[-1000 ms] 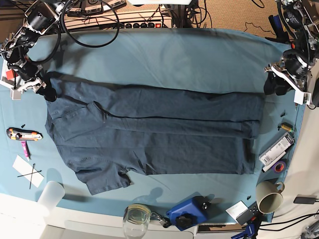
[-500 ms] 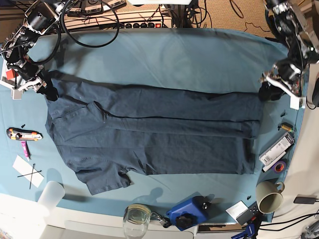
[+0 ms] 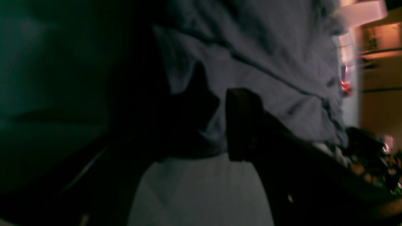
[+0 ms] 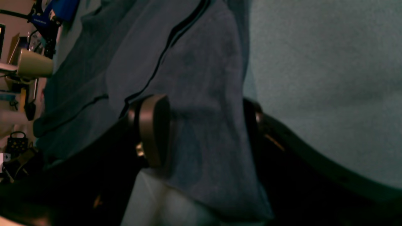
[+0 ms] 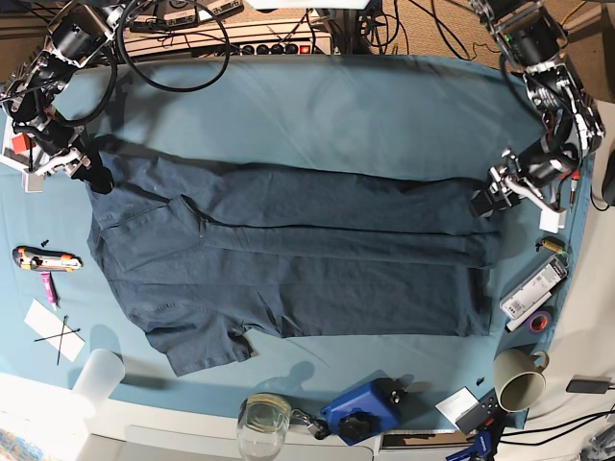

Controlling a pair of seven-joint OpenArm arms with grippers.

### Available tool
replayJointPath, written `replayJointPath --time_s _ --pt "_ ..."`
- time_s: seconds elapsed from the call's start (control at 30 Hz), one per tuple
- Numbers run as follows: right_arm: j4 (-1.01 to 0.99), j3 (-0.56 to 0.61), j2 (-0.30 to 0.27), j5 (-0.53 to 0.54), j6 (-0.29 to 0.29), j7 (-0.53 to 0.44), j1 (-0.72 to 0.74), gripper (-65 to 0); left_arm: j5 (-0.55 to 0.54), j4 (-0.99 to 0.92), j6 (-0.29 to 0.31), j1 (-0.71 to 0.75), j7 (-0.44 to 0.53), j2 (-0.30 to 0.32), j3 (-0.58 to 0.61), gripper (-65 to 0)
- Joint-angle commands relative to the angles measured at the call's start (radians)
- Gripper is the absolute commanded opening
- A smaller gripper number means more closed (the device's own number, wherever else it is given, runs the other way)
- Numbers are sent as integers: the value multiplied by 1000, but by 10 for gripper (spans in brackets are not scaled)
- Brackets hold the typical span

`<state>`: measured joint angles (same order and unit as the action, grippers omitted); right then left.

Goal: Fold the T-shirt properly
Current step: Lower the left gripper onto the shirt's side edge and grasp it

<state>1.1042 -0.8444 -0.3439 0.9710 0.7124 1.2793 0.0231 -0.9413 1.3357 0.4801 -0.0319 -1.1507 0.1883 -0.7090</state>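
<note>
Across the middle of the table cloth (image 5: 384,106) the T-shirt (image 5: 307,259) lies flat, one long side folded in, with the right gripper (image 4: 204,128) spread wide astride its shoulder edge and the left gripper (image 5: 487,197) parted at the hem corner, presumably to lift both ends together.

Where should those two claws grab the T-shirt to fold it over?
Probably the two far corners of the T-shirt: shoulder end for the right claw, hem end for the left claw. That long edge lies flat and free, reachable from the table's far side.
</note>
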Motion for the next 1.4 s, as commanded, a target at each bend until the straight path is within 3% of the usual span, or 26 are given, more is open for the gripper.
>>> replayJointPath --time_s 0.0,0.13,0.3,0.43,0.57,0.73,1.0,1.13,1.23,1.37 --pt "-6 6 -2 -83 -14 98 -10 -313 14 1 -7 -5 -31 8 0 -364" --pt "-6 6 -2 -61 -14 98 -10 -339 26 -15 -11 -6 -29 8 0 -394" --pt "-6 6 -2 -53 -14 99 -10 -525 42 -51 -11 -7 -19 8 0 -507" --pt "-6 6 -3 -52 -14 99 -10 -535 14 -53 -11 -11 -25 16 -1 -516" --pt "-6 6 -2 -51 -14 99 -10 -535 -45 -45 44 -40 -105 46 -1 -442" --pt "-6 6 -2 -51 -14 99 -10 -535 -48 35 46 -63 -128 98 -1 -383" --pt "-6 6 -2 -52 -14 98 -9 -535 71 150 46 -62 -80 142 -1 -382" --pt "-6 6 -2 -52 -14 98 -9 -535 172 147 45 -62 -35 142 17 -307" --pt "-6 6 -2 -52 -14 99 -9 -535 262 145 37 -63 10 142 61 -276" --pt "-6 6 -3 -52 -14 99 -10 -535 266 114 32 -63 11 142 172 -276"
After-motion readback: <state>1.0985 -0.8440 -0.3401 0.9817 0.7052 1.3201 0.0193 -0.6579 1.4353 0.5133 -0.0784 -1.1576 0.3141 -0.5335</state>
